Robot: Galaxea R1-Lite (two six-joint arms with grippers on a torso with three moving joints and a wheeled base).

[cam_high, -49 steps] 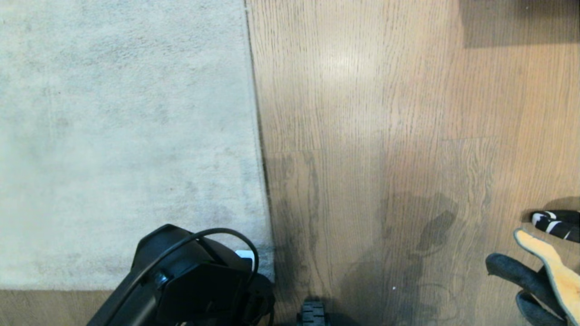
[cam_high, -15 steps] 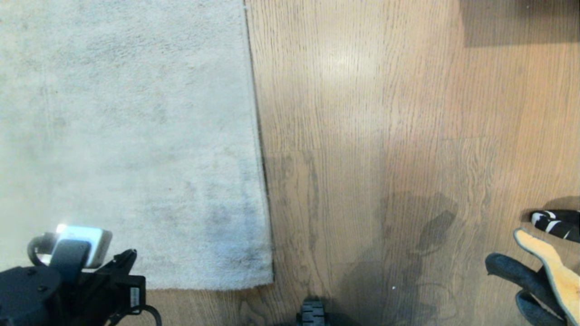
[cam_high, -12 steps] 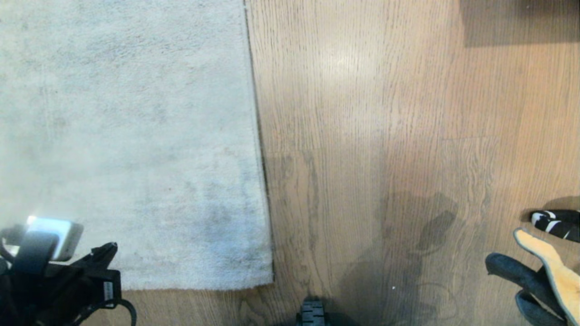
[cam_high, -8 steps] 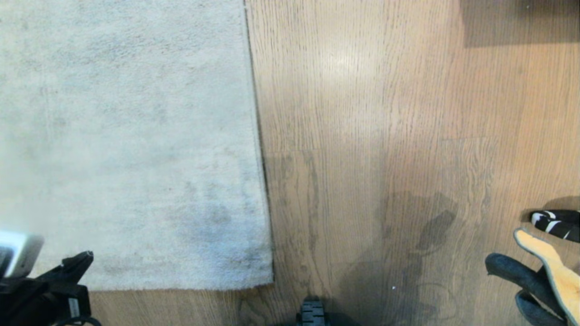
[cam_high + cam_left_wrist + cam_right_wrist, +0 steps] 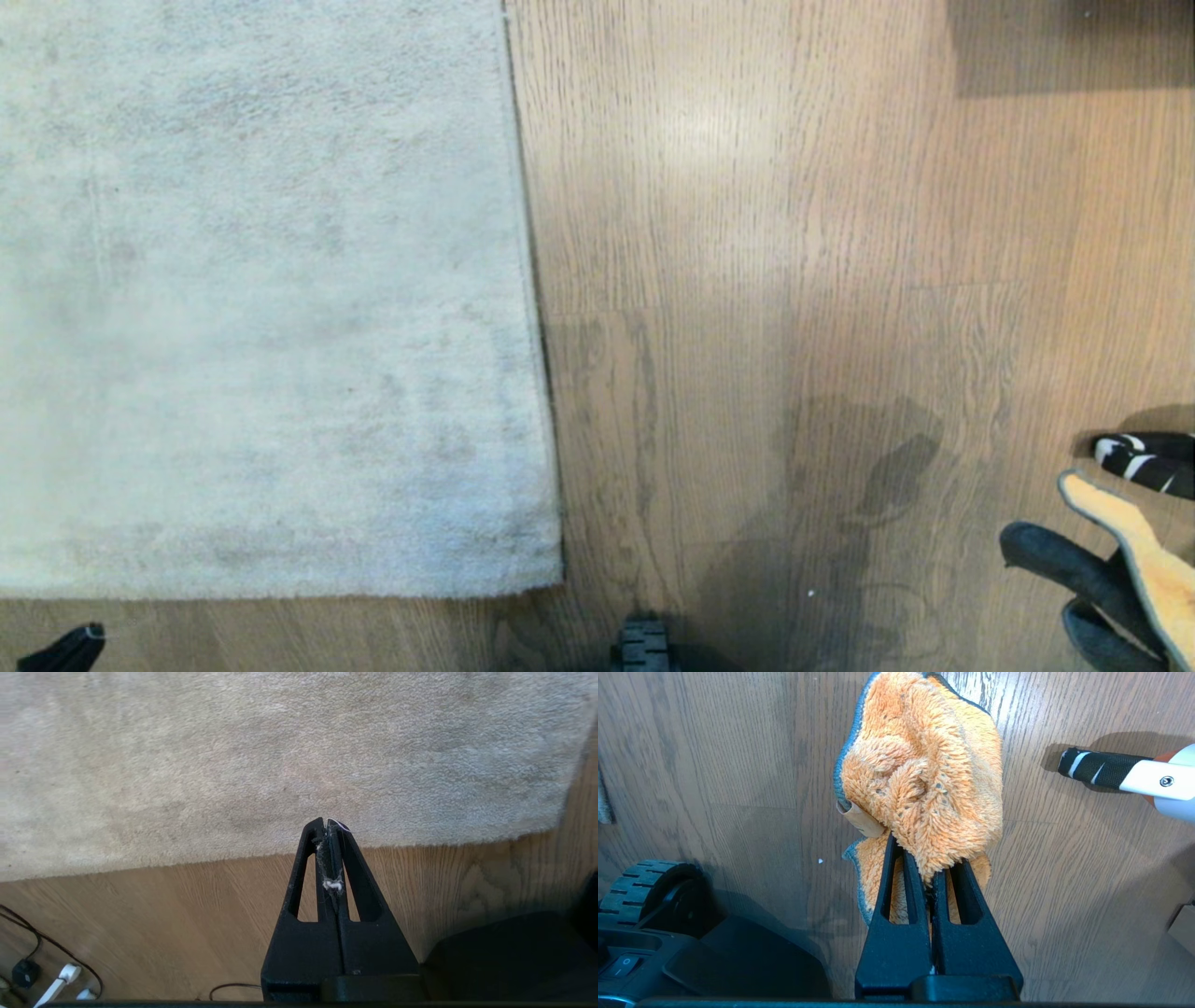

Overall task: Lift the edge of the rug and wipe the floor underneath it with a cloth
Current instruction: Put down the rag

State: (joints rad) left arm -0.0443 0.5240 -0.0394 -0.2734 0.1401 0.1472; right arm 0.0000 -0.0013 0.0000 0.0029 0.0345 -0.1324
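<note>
The pale grey-beige rug (image 5: 261, 280) lies flat on the brown plank floor (image 5: 794, 233). Its rug edge (image 5: 534, 280) runs straight down to a near corner (image 5: 558, 586). My left gripper (image 5: 327, 823) is shut, empty apart from wisps of lint, and its tip hangs above the rug's near edge (image 5: 233, 857). Only that tip (image 5: 67, 649) shows in the head view, at the bottom left corner. My right gripper (image 5: 924, 851) is shut on the orange fluffy cloth (image 5: 924, 765), held well above bare floor. The cloth (image 5: 1144, 560) shows at the bottom right of the head view.
A tool's black-and-white striped handle (image 5: 1144, 457) lies on the floor beside the cloth; it also shows as a handle (image 5: 1106, 769) in the right wrist view. My base's wheel (image 5: 644, 649) sits near the rug corner. Cables and a power strip (image 5: 56, 977) lie on the floor.
My left arm has drawn back from the rug's near corner toward the bottom left, almost out of the head view. The rug lies flat. The right arm and cloth have not moved.
</note>
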